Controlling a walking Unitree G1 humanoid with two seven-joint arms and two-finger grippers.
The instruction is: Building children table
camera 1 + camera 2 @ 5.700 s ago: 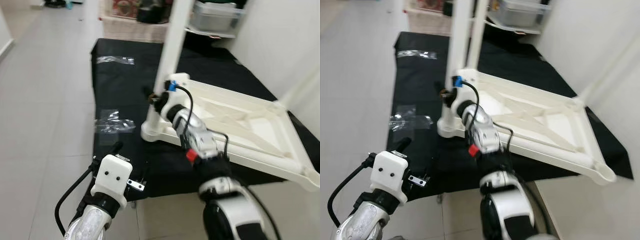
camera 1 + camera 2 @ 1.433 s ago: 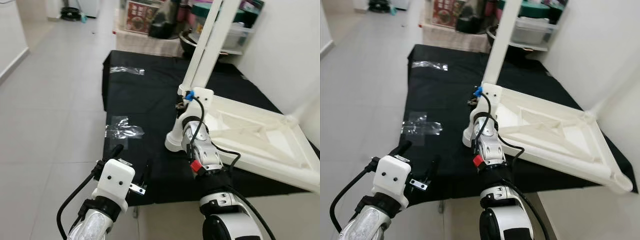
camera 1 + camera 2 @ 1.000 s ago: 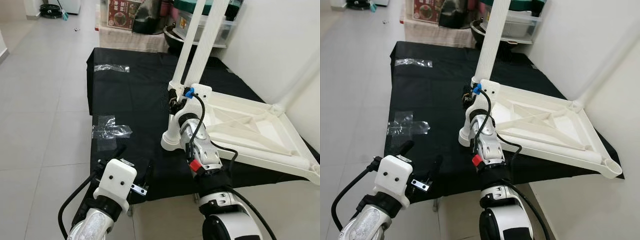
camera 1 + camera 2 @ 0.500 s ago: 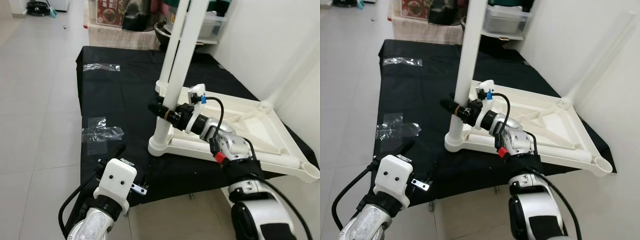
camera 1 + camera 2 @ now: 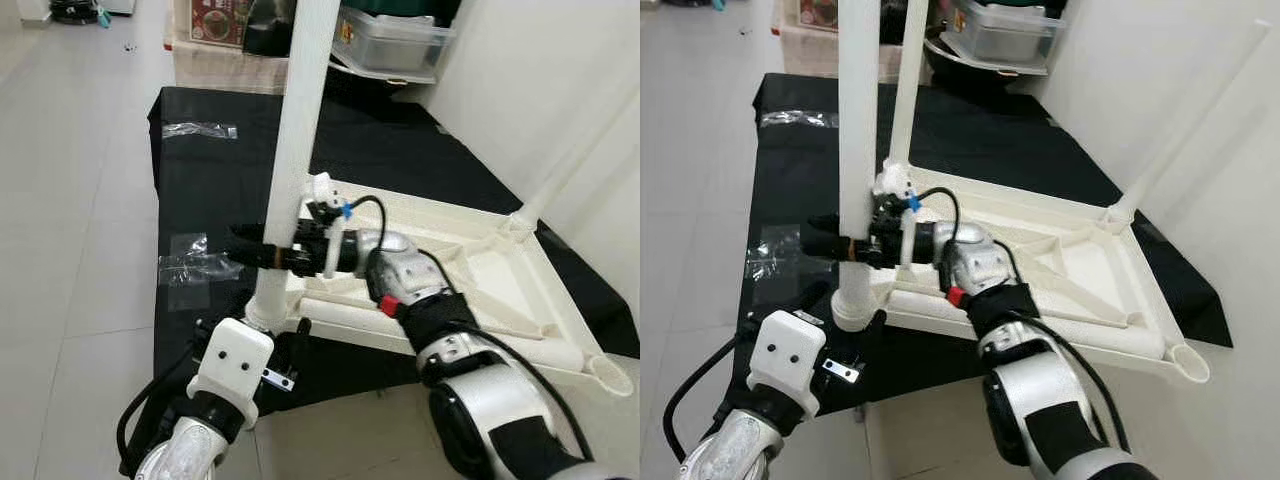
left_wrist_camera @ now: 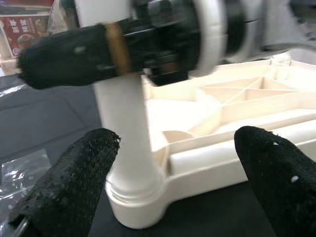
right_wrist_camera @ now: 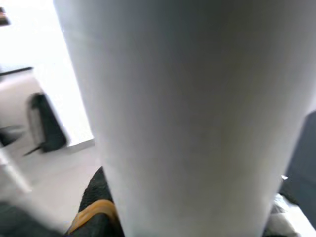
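While the robot leans over it, these things are before it:
Black mat (image 5: 215, 165): spread over a low table on the pale tiled floor (image 5: 70, 200), carrying all the parts.
Table top (image 5: 470, 270): white, lying upside down on the mat, ribbed underside facing up.
Near leg (image 5: 292, 150): a white post standing upright in the top's near corner socket (image 5: 262, 312) — two more legs rise at other corners.
Right gripper (image 5: 262, 250): reaching across from the right, its black fingers closed around the near leg partway up; the right wrist view has the white post hard against the lens.
Left gripper (image 6: 163, 192): low, just before the corner socket, fingers (image 6: 74, 182) spread open on either side of the leg's base without touching it.
Patches of clear tape: stuck on the mat — one to the left of the leg, another (image 5: 200, 130) farther back.
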